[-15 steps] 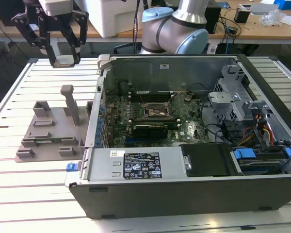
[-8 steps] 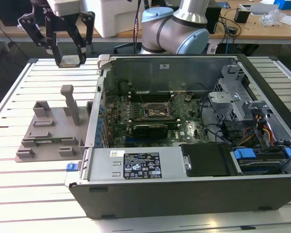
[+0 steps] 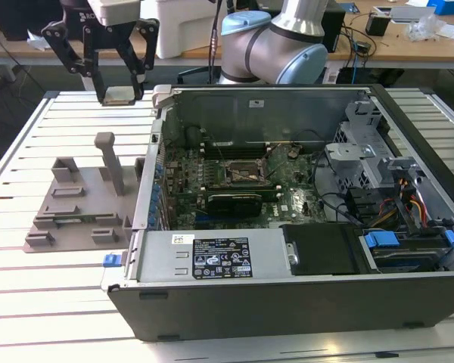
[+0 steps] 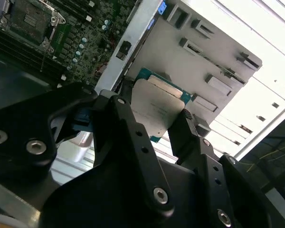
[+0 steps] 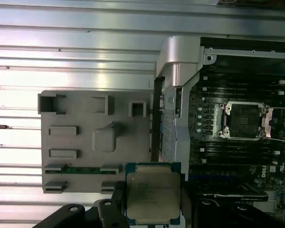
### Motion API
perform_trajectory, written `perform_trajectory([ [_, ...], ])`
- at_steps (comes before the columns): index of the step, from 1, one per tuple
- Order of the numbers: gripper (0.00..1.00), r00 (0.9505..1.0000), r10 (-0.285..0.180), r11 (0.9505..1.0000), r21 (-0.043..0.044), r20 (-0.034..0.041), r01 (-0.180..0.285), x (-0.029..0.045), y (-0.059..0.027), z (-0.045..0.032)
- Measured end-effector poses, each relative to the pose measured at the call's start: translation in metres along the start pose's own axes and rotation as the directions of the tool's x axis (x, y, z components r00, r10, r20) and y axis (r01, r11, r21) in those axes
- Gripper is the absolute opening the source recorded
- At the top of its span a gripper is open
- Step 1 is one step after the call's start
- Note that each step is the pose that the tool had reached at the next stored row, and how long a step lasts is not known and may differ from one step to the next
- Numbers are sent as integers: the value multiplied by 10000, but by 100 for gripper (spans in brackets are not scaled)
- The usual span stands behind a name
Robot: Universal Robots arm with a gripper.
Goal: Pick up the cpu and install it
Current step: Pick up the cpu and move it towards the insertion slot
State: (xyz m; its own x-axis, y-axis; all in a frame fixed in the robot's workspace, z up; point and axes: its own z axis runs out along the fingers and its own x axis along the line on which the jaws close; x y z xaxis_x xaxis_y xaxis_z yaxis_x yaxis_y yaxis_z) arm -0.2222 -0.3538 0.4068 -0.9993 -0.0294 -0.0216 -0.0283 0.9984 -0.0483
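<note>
At the exterior view's left, the gripper hangs above the slatted table, pinching the cpu by its edges, near a grey parts holder. Rightward lies the open computer case. The first wrist view adds the cpu's silvery top and the motherboard socket.

Items by count: one robot arm carrying one gripper with two black jaws; one cpu; one open computer case holding one motherboard with one square socket; one grey moulded fixture; one slatted tabletop beneath them all.
</note>
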Motion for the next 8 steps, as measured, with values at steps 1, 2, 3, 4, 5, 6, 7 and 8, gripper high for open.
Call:
perform_trajectory([
  [1, 55, 10000, 0, 10000, 3, -1, 0, -25, -1, 3],
  [2, 55, 10000, 0, 10000, 8, -2, 0, -44, -1, 4],
  [3, 55, 10000, 0, 10000, 12, -4, 0, -61, -1, 5],
  [4, 55, 10000, 0, 10000, 19, -6, 0, -89, -1, 7],
  [5, 55, 10000, 0, 10000, 25, -7, 0, -114, -1, 10],
  [6, 55, 10000, 0, 10000, 29, -8, 0, -128, -1, 12],
  [7, 55, 10000, -1, 10000, 33, -9, 1, -154, -1, 15],
  [8, 55, 10000, -1, 10000, 36, -9, 1, -165, -1, 16],
])
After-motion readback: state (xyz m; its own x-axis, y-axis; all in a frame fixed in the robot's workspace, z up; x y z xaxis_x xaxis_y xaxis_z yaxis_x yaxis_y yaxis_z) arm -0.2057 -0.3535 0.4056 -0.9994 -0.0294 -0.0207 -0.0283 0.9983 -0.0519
